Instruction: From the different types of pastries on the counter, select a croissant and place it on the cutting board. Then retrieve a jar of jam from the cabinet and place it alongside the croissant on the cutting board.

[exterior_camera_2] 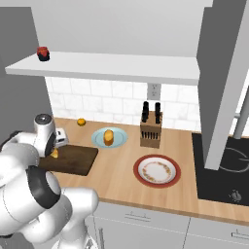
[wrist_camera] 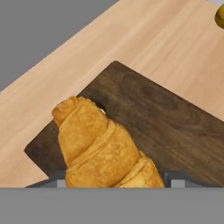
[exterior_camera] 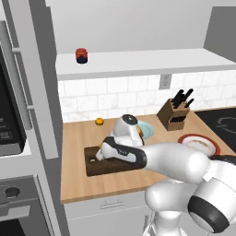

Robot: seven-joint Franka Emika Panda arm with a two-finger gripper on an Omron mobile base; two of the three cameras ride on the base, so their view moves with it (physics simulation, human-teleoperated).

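1. While your gripper [exterior_camera: 98, 156] hangs low over the left end of the board [exterior_camera: 110, 167], the croissant [wrist_camera: 101, 148] sits between its fingertips, filling the near part of the hand view.
2. You can't tell whether the jaws are clamped on the croissant or just straddle it.
3. The croissant's tip points toward the board's hole; whether it rests on the wood or hangs just above it isn't clear.
4. The jam jar [exterior_camera: 82, 55] stands on the cabinet shelf [exterior_camera: 138, 62], upper left, well apart from the board.
5. On the counter [exterior_camera_2: 121, 170], the bun [exterior_camera_2: 109, 136] lies on its blue plate [exterior_camera_2: 118, 141] right of the board.
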